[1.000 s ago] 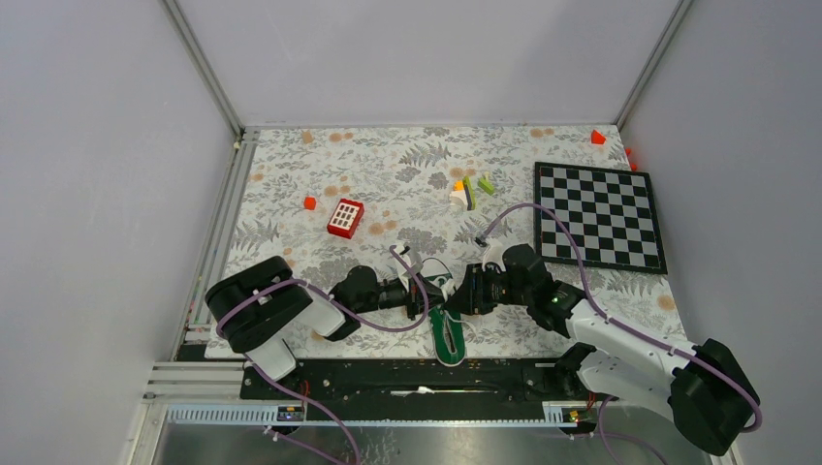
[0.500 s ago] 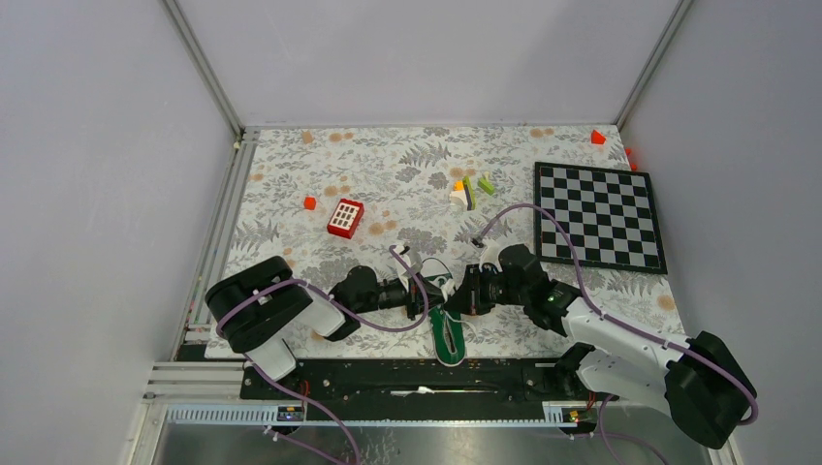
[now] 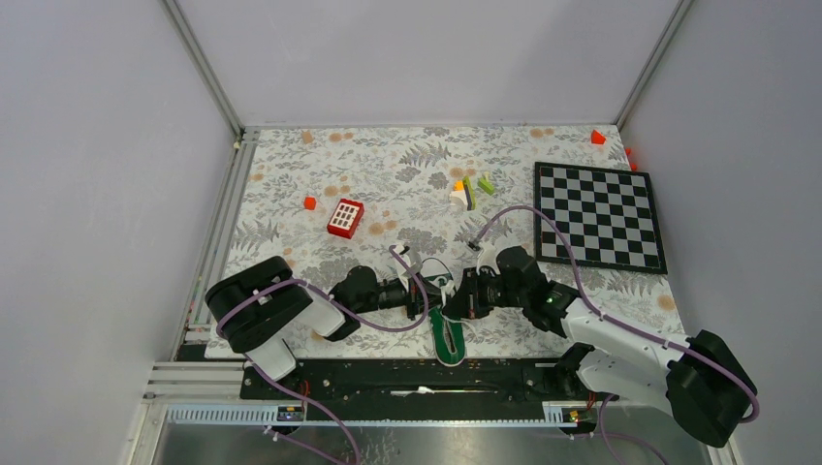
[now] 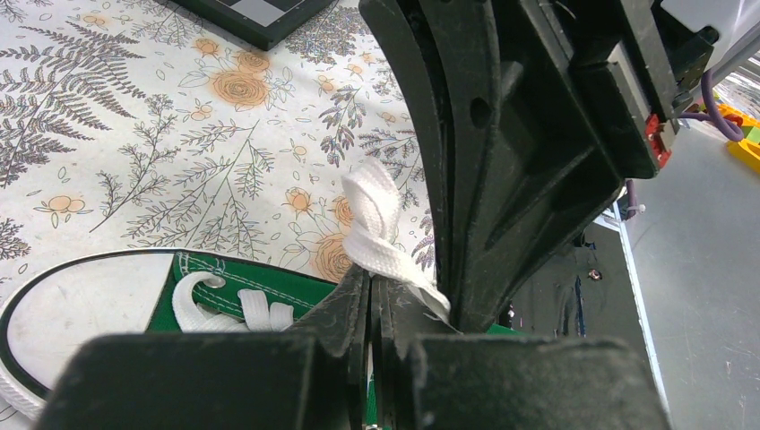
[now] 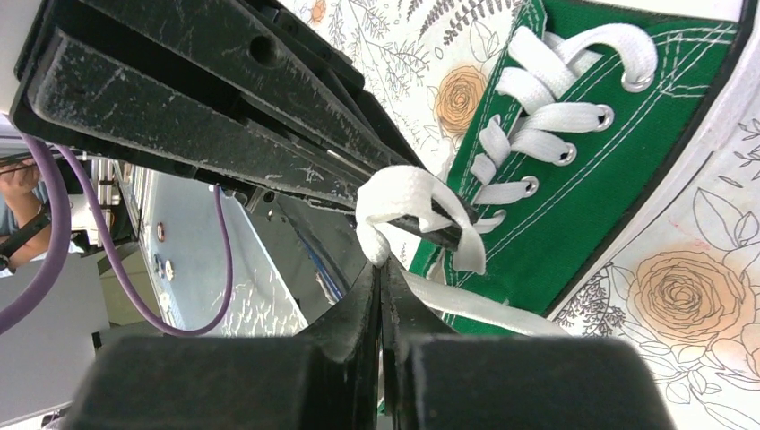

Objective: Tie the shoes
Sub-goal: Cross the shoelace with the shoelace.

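Green shoe [image 3: 448, 336], lower centre of overhead view: knot-forming step, left gripper [image 4: 370, 285] and right gripper [image 5: 380, 273] each clamped on white lace [image 5: 405, 199]; next probably needs even outward pull.

Two-tone left arm [image 3: 260, 312]: bulky matte-black joint housings, white links between. Matching right arm [image 3: 620, 351]: same black-and-white build, small green light [image 3: 555, 300] near wrist. Thin purple cables [image 5: 61, 215] loop along both. Left gripper [image 4: 370, 291], right gripper [image 5: 379, 276]: black plastic fingers, scuffed with pale scratches. Red tab [image 4: 657, 134] on right gripper's body.
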Robot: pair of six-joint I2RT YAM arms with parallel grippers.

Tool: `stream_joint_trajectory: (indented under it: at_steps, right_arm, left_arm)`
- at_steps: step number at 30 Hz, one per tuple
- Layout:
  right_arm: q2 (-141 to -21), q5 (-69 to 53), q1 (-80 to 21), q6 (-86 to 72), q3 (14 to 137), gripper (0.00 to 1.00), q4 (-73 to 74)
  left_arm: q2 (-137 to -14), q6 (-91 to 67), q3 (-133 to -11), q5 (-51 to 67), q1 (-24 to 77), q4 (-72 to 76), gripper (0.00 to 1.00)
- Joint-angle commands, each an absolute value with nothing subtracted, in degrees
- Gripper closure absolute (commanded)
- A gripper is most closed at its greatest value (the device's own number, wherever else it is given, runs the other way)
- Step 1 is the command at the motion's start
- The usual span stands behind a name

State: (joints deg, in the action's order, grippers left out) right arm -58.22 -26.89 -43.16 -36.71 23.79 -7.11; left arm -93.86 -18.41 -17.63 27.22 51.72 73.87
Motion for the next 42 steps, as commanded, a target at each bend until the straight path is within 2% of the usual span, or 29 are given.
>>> stream_joint_trajectory:
  at_steps: [1, 17, 42]
  right_arm:
    - [-57.2, -28.7, -44.3, -35.8, 24.1, 1.00, -6.6]
    - [-56.5, -21.1, -44.4, -34.6, 23.4, 1.00, -3.6]
    - [-57.9, -20.7, -44.3, -35.0, 27.0, 1.00, -7.2]
  left_arm:
    - [-94.2, -18.4, -18.4, 27.9, 52.0, 79.8, 1.00]
    - [-91.3, -18.7, -15.8, 27.5, 51.9, 80.7, 1.00]
    - [-89.6, -18.2, -12.8, 27.2, 51.8, 81.5, 1.00]
